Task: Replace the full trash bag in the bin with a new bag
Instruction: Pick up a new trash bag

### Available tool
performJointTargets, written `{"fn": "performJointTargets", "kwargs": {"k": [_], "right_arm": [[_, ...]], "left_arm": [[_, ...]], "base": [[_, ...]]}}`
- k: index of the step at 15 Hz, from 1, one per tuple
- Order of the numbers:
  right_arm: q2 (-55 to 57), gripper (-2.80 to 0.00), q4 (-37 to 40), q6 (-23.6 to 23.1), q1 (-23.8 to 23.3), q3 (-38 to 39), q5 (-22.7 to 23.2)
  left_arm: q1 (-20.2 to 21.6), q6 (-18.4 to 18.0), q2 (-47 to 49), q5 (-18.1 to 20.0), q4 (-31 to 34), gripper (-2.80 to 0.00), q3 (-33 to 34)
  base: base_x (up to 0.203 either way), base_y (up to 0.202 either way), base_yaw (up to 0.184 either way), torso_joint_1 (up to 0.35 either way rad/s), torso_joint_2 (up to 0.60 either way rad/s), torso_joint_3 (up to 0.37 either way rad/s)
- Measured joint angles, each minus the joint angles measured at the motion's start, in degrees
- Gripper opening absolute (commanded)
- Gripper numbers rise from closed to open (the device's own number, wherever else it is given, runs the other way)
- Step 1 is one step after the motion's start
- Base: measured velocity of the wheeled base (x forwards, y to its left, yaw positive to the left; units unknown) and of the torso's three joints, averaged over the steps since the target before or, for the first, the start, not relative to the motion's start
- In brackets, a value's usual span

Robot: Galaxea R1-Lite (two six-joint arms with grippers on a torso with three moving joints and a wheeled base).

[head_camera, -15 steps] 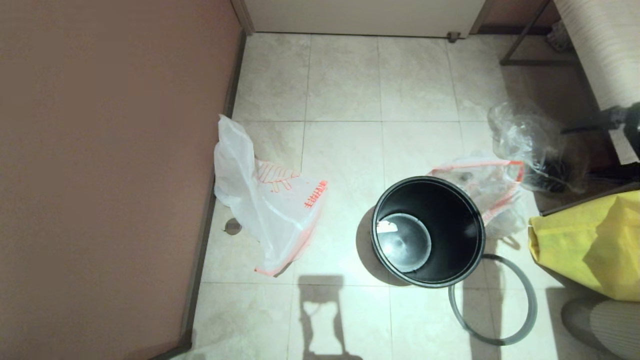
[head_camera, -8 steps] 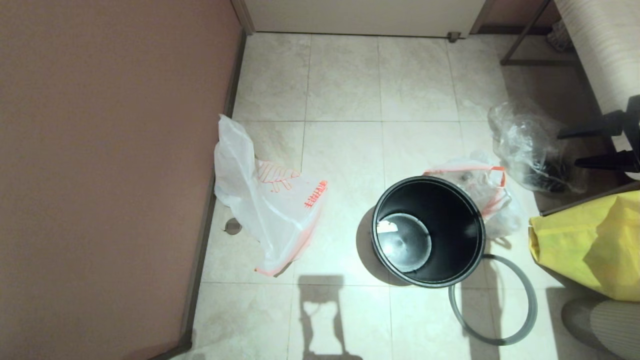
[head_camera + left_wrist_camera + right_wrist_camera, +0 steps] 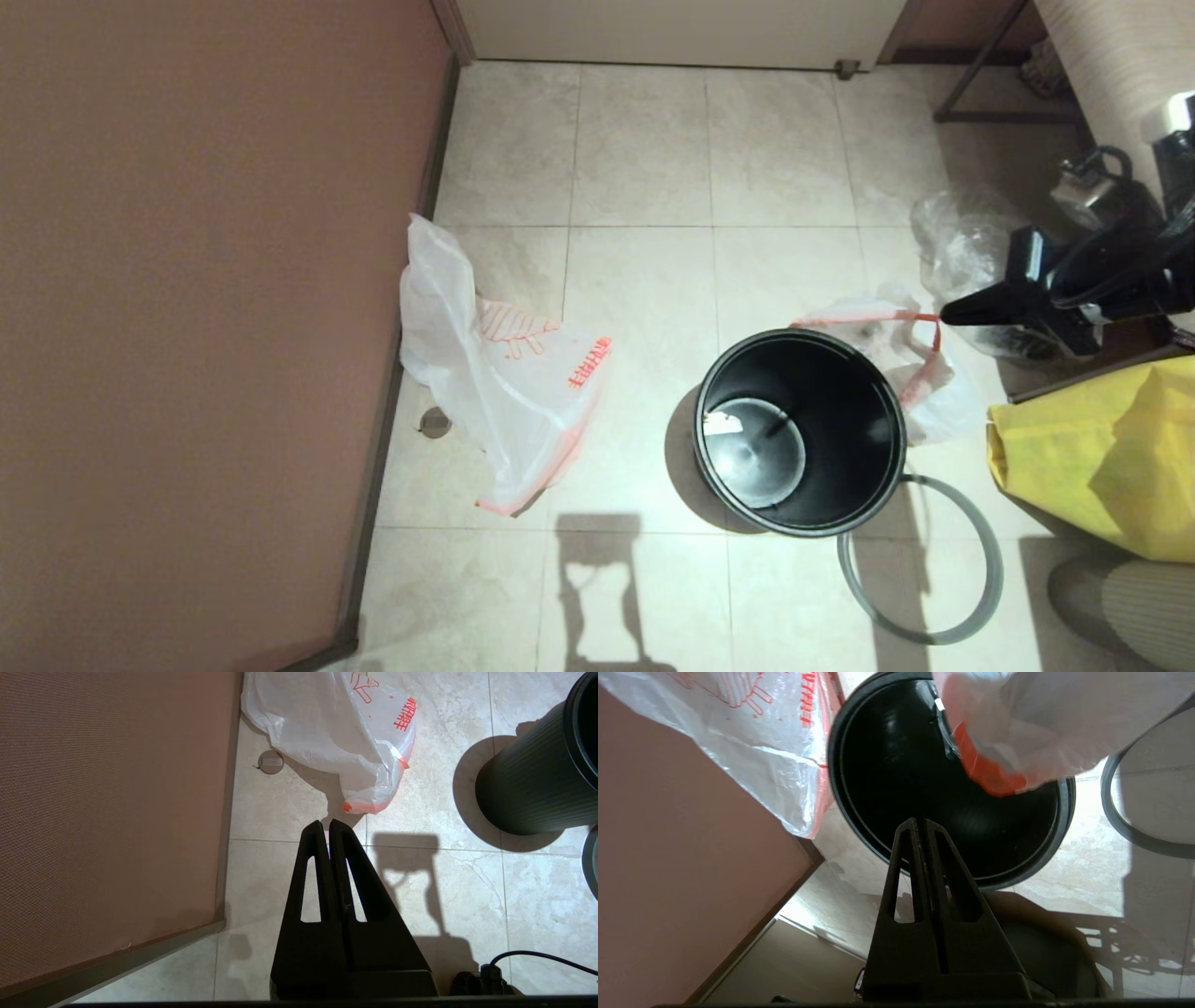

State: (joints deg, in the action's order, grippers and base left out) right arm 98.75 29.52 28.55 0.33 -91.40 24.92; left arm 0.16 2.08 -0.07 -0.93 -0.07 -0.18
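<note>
The right hand [image 3: 948, 313] hangs above the floor at the right side, its fingers pressed together and gripping nothing, the tip just beside the orange-pink edge of the full trash bag [image 3: 920, 378]. That bag sits on the floor against the far right side of the bin [image 3: 800, 431], out of it, so the first half of the job looks done. The bin stands bare, with a white scrap at its bottom, and its grey rim ring [image 3: 971, 616] lies flat on the floor at the bin's near right. The new bag [image 3: 499, 383] lies slumped on the floor by the brown wall [image 3: 205, 327], well apart from the bin. The left hand [image 3: 325, 828] is parked, fingers shut and holding nothing, above the floor near that bag's lower end.

The risk I see: the right hand is so close to the full bag's handle that a sweep toward the new bag might snag the loop and drag the bag or tip the bin. The thin new bag may also slip from a shallow pinch.
</note>
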Motion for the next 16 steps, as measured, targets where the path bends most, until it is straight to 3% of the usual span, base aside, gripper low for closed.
{"fn": "performJointTargets", "kwargs": {"k": [6, 10, 13, 16], "right_arm": [[10.81, -2.80, -0.11, -0.05, 0.46, -2.61, -0.53], [19.82, -2.80, -4.79, 0.84, -0.36, -6.49, -8.90], [24.67, -2.80, -12.77, 6.86, -3.69, -10.93, -14.28], [25.88, -2.80, -8.67, 7.27, -4.95, -11.68, -17.21]], "left_arm": [[0.00, 0.00, 0.00, -0.04, 0.00, -2.80, 0.00], [0.00, 0.01, 0.00, -0.01, 0.00, -2.80, 0.00], [0.00, -0.01, 0.00, -0.02, 0.01, -2.80, 0.02], [0.00, 0.01, 0.00, -0.01, 0.02, -2.80, 0.05]], "base": [[0.000, 0.000, 0.000, 0.000, 0.00, 0.000], [0.000, 0.000, 0.000, 0.000, 0.00, 0.000], [0.000, 0.000, 0.000, 0.000, 0.00, 0.000], [0.000, 0.000, 0.000, 0.000, 0.00, 0.000]]}}
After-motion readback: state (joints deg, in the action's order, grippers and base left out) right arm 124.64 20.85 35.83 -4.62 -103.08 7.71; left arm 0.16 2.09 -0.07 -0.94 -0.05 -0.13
